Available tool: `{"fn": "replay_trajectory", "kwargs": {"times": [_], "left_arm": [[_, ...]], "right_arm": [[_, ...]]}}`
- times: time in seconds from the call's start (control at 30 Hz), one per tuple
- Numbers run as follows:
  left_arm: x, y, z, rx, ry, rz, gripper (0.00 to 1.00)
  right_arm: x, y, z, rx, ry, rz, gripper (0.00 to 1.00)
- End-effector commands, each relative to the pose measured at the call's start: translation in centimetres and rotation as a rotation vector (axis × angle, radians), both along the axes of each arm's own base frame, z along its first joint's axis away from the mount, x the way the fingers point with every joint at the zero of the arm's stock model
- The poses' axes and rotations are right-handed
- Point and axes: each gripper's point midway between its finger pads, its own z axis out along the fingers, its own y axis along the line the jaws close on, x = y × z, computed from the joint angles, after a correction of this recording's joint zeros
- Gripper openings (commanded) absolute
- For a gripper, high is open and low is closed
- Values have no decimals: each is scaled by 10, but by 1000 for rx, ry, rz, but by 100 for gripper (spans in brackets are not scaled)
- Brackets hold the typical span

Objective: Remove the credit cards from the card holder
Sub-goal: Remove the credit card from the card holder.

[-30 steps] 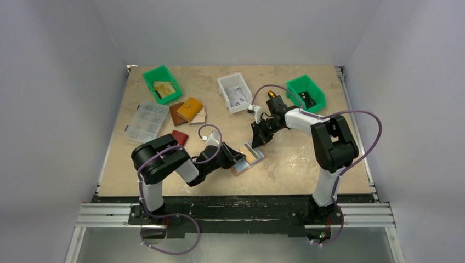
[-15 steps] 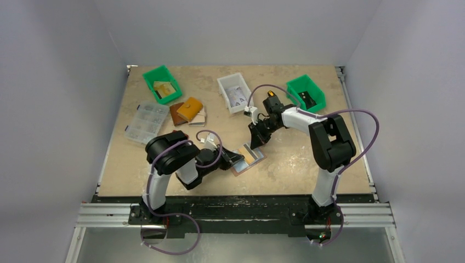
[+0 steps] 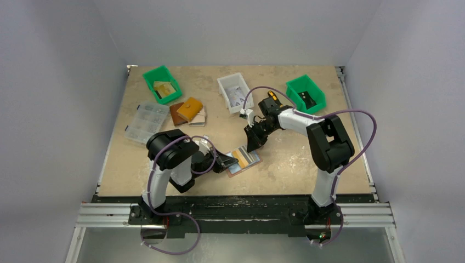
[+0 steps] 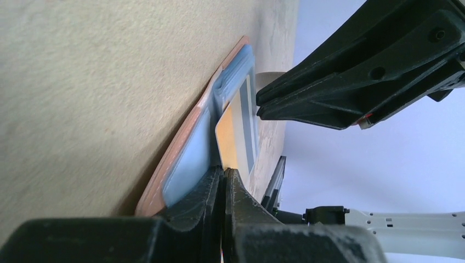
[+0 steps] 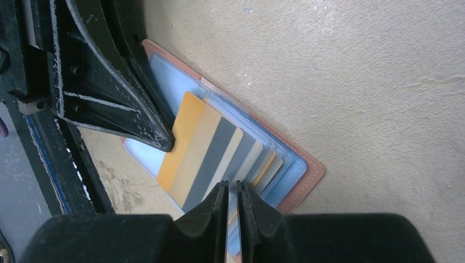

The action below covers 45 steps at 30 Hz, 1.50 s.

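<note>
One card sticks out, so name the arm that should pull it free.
Left, probably. The left gripper is shut on the tan-gold card at its corner. The right gripper sits at the card holder edge, jaws barely parted, better for pinning it.

The light wooden table carries several things at its far side. A green plastic bin stands at the far left with tan papers inside. A second green plastic bin stands at the far right and holds something dark. Between them is a white plastic bin. A clear plastic organizer box with small compartments lies at the left. Just beside it, a mustard-yellow wallet rests on a brown leather wallet.
</note>
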Motion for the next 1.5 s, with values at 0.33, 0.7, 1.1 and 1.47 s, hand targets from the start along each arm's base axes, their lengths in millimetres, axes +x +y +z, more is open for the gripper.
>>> {"fn": "replay_trajectory", "kwargs": {"times": [0.33,0.7,1.1,1.47], "left_arm": [[-37,41,-27,232,32,-106,0],[-27,51,-5,462,-96,-198,0],[-3,52,77,607,-514,-298,0],[8,34,126,699,-792,-506,0]], "right_arm": [[-4,-27,-30,-126,29,-29,28],[-26,-12,23,87,-5,162,45],[-52,-13,78,264,-145,376,53],[-69,-26,113,466,-366,518,68]]}}
